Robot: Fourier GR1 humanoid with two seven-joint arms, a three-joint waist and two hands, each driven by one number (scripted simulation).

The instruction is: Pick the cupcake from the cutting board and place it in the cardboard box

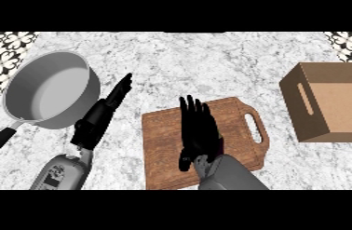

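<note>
The right hand (198, 131) lay over the middle of the cutting board (165, 154), its fingers stretched straight toward the far edge and curled round nothing that could be seen. The cupcake did not show anywhere: it may have sat beneath that palm, but the hand hid whatever was under it, so its place could not be told. The cardboard box (323, 103) stood well apart to the right, at the edge of the view, its open inside showing only bare brown card. Judged from that, the placing was not yet done, and the pick itself looked not yet done either, since the fingers were not closed about anything; the grasp, the lift and the carry to the box all seemed left to do. The left hand (113, 101) rested open on the worktop (206, 61) between the board and a grey pan (51, 91), fingers pointing away, touching neither. Between the handle end of the board and the near wall of the box lay a strip of bare marble, which gave open room for a sideways carry. The box wall would probably need clearing from above, as its side with the slot faced the board.
</note>
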